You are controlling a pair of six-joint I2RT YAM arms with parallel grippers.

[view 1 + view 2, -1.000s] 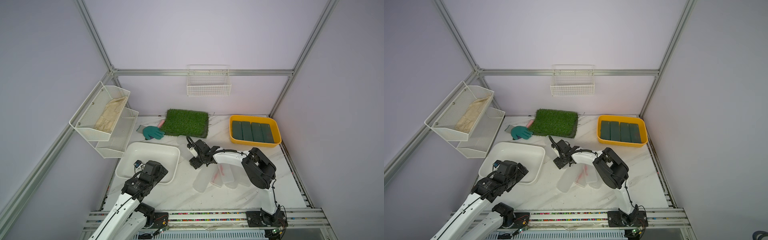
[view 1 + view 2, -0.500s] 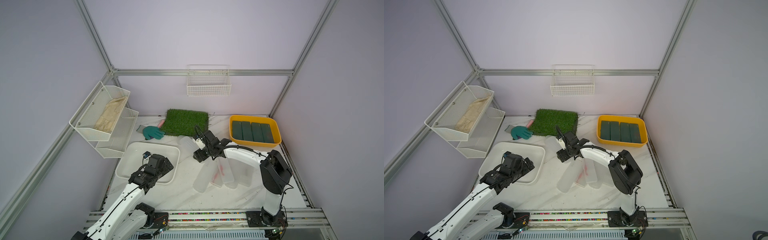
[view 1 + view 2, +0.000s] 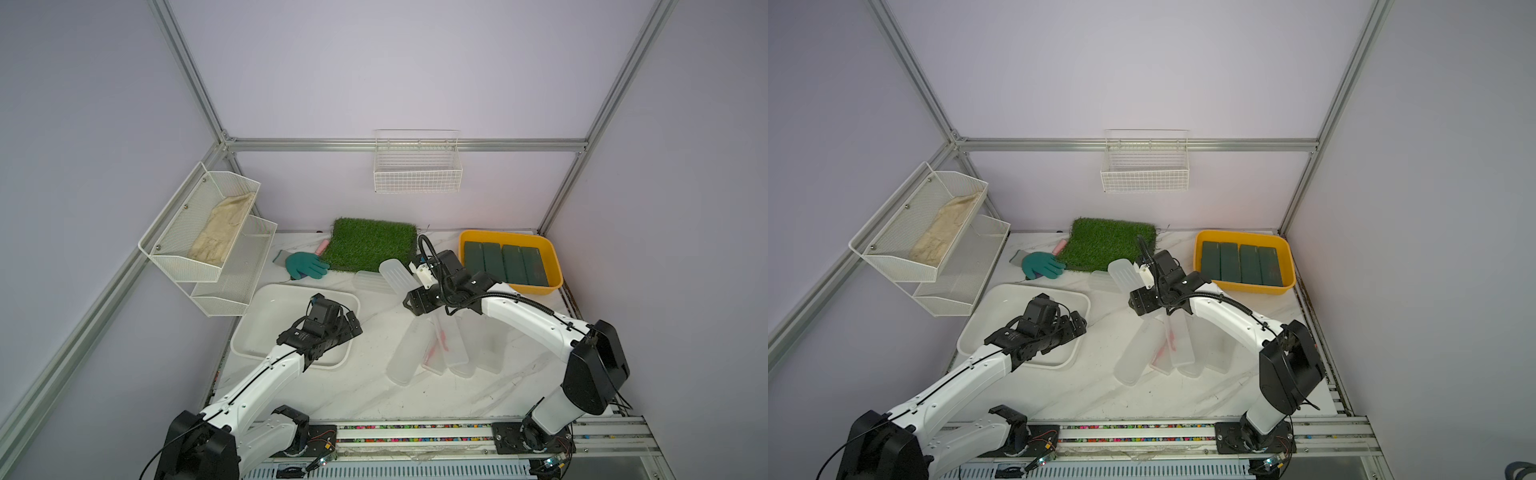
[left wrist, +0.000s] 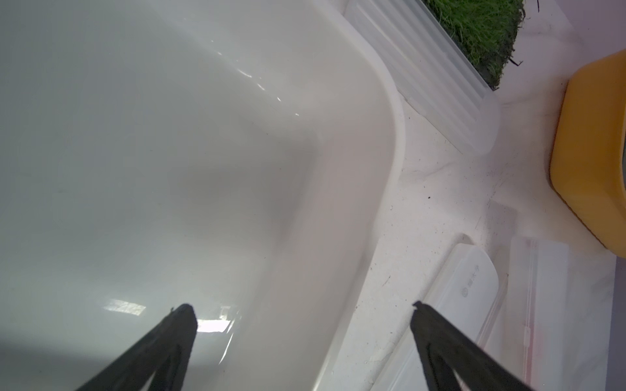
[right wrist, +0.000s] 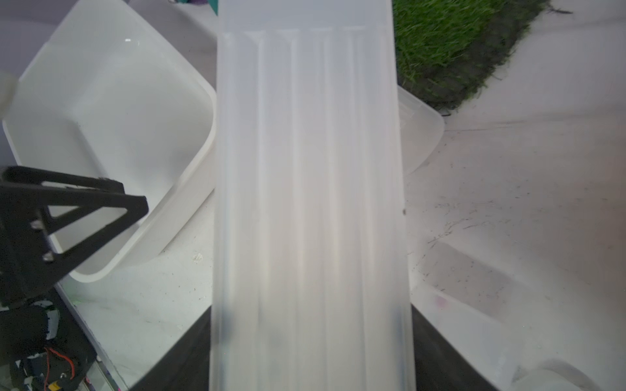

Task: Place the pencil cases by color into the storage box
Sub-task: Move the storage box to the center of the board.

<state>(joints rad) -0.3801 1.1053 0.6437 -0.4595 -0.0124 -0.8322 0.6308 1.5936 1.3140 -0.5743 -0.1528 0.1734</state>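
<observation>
Clamped on the near end of a frosted pencil case [image 3: 395,272]: the right hand [image 3: 409,286], fingers [image 5: 183,359] pressed to both long sides in the right wrist view. Case lifted off the counter [image 3: 374,395], tilted, close to the front corner of the grass mat [image 3: 374,245] and above a second frosted case [image 3: 368,281] lying flat there. Long moulded ribs down its face.

Spread wide apart and holding nothing: the left hand [image 3: 351,324], hovering at the rim of the white storage box [image 3: 286,289], one fingertip over the box floor, one over the counter side.

Packed side by side in the yellow storage box [image 3: 511,235], far right of the counter: four dark green cases [image 3: 505,264].

Loose on the counter between the two arms: a fanned cluster of frosted cases [image 3: 457,349], touching or overlapping, something pink inside one of them.

Writing, in the left wrist view: a small grey printed mark [image 4: 471,283] with a round logo and a few characters on one case of the cluster, too blurred to read.

Further off: teal glove [image 3: 305,266] beside the mat, wire basket [image 3: 417,178] on the back wall, mesh shelf [image 3: 232,178] with a beige cloth on the left wall.
</observation>
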